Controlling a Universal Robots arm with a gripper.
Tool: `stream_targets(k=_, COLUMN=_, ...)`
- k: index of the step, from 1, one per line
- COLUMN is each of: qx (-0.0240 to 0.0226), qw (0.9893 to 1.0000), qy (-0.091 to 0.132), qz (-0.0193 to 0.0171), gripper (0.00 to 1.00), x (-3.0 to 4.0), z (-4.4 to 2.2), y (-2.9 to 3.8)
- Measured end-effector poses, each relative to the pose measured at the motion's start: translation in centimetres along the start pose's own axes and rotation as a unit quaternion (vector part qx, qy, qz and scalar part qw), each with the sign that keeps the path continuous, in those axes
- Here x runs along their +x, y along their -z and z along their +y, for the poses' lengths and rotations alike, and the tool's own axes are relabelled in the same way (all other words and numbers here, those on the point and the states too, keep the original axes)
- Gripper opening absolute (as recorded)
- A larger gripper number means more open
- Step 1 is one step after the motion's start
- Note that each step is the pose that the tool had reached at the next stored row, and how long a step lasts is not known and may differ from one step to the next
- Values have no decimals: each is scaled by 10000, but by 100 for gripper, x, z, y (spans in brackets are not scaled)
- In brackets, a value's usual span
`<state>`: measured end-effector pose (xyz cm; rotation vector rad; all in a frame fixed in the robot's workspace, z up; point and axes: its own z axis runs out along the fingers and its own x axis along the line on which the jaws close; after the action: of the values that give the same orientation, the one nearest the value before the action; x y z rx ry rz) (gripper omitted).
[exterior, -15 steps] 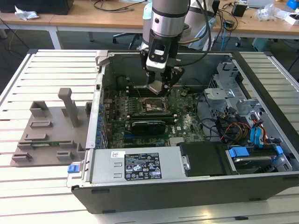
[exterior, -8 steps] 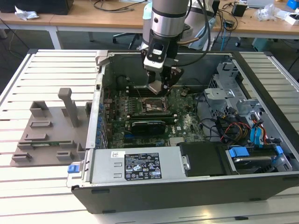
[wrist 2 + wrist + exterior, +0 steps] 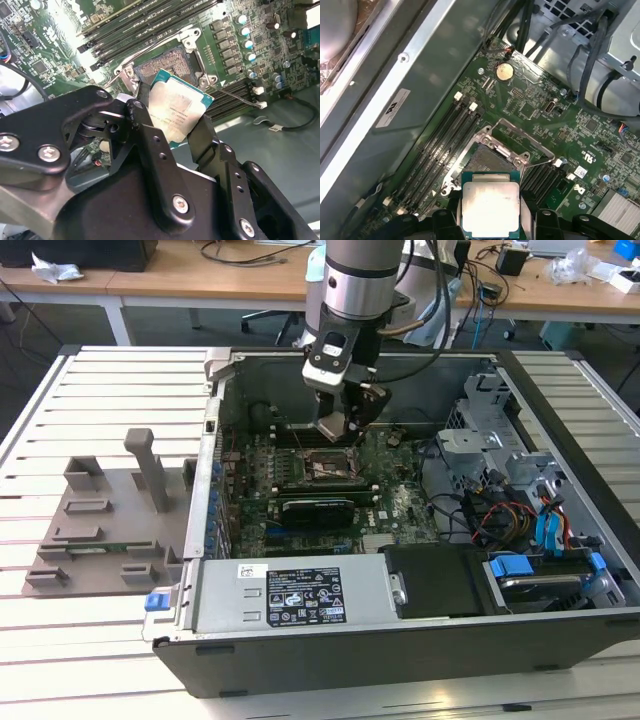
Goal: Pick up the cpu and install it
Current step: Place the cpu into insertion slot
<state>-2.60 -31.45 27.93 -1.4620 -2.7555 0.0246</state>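
My gripper (image 3: 172, 127) is shut on the cpu (image 3: 175, 112), a flat square chip with a silvery top and green rim, pinched by two opposite edges between black fingers (image 3: 150, 145). In the first wrist view the cpu (image 3: 491, 202) hangs just above and slightly short of the open socket (image 3: 487, 160) on the green motherboard, whose metal frame (image 3: 522, 137) is flipped up. In the exterior view the gripper (image 3: 340, 430) hovers inside the open computer case over the socket (image 3: 325, 465).
Memory slots (image 3: 440, 145) run alongside the socket. A graphics card (image 3: 320, 508) lies just in front of it, cables and drive cages (image 3: 500, 470) on the exterior view's right. A grey plastic tray (image 3: 100, 520) with raised blocks lies outside the case on the exterior view's left.
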Motion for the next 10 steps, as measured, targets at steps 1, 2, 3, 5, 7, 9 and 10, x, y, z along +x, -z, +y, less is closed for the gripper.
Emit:
stream_targets(k=1, qx=-1, qw=10000, qy=-26, qz=1, gripper=55, x=0, z=0, y=0)
stream_targets(k=2, qx=-1, qw=10000, qy=-91, qz=2, gripper=55, x=0, z=0, y=0)
stream_targets(k=3, qx=-1, qw=9999, qy=-136, qz=3, gripper=55, x=0, z=0, y=0)
stream_targets(k=5, qx=-2, qw=9998, qy=-199, qz=4, gripper=55, x=0, z=0, y=0)
stream_targets(k=7, qx=-3, qw=9996, qy=-287, qz=6, gripper=55, x=0, z=0, y=0)
stream_targets(k=9, qx=-4, qw=9993, qy=-372, qz=8, gripper=55, x=0, z=0, y=0)
stream_targets(k=10, qx=-4, qw=9991, qy=-430, qz=9, gripper=55, x=0, z=0, y=0)
